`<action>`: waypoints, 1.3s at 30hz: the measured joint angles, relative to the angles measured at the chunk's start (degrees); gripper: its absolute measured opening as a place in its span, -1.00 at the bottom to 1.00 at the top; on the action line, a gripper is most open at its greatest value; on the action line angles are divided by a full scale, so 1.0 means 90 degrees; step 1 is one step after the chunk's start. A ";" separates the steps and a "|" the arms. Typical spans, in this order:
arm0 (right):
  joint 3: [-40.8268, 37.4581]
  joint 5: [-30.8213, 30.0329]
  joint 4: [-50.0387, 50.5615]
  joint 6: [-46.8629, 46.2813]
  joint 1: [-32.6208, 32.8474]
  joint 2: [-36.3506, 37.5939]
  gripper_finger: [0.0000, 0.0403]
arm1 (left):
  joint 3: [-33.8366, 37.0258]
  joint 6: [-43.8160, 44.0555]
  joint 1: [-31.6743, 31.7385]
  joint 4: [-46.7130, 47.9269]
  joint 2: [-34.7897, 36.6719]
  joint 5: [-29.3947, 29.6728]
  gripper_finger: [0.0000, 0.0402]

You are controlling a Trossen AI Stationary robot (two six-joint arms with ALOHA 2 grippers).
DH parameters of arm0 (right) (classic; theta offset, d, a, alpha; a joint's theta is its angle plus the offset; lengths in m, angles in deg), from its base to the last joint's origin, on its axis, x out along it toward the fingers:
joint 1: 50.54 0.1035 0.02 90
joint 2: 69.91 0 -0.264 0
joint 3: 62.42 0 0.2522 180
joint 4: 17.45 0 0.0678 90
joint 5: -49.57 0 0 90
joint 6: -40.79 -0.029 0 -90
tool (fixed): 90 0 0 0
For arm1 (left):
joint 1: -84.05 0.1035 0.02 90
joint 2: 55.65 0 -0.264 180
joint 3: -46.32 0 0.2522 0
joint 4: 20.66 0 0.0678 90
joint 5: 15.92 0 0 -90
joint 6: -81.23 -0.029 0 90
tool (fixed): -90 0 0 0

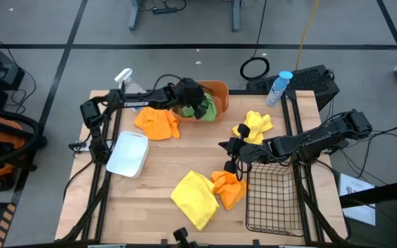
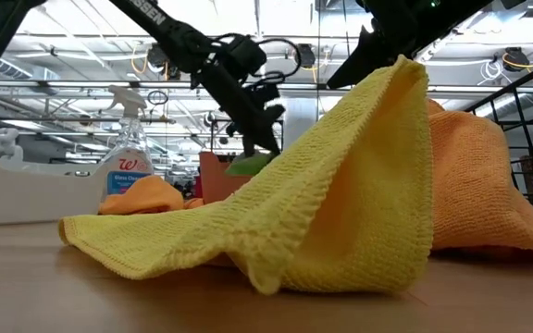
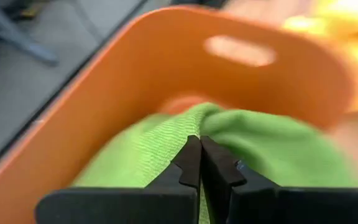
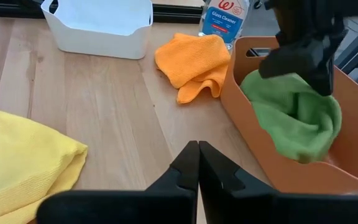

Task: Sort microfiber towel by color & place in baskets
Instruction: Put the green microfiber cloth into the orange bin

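The orange tub [image 1: 219, 91] stands at the table's far middle with a green towel [image 1: 209, 110] in it. My left gripper [image 3: 199, 142] is over the tub, shut on that green towel [image 4: 294, 121]. My right gripper [image 4: 197, 148] hovers shut over the table's middle [image 1: 225, 146], touching nothing. An orange towel [image 1: 157, 124] lies left of the tub and a yellow towel [image 1: 255, 125] lies right of it. Another yellow towel [image 1: 193, 198] and an orange towel [image 1: 230, 189] lie heaped near the front. The white bin [image 1: 128, 153] stands at left, the black wire basket [image 1: 274, 196] at right. My left gripper pinches a raised fold of the green towel [image 3: 197, 121] between its two fingertips, coming from above and slanting down into the tub. The towel bunches up to the fingers. Its lower part [image 4: 303, 146] sags against the tub's inner wall.
A spray bottle [image 1: 125, 79] stands at the far left corner and a blue-capped one [image 1: 279, 87] at the far right. Bare wood [image 1: 178, 158] lies between the white bin and my right gripper. In the low view the near yellow towel [image 2: 340, 185] blocks most of the table.
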 joint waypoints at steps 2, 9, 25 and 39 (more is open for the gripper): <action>0.0000 0.0000 0.0002 -0.0007 0.0000 0.0000 -1.00 | 0.0003 0.0209 0.0221 0.0285 -0.0042 -0.0088 -0.91; 0.0000 0.0019 0.0005 -0.0070 0.0000 0.0000 -1.00 | 0.0002 0.0329 0.0707 0.0809 -0.0083 -0.0137 -0.37; 0.0000 0.0022 0.0002 -0.0046 0.0000 0.0000 -1.00 | -0.0002 -0.0520 -0.0360 0.0773 0.0628 -0.0733 -0.01; 0.0002 0.0024 -0.0039 -0.0070 0.0000 0.0000 -1.00 | 0.0000 -0.0007 0.0170 -0.0104 -0.0607 -0.0909 -0.65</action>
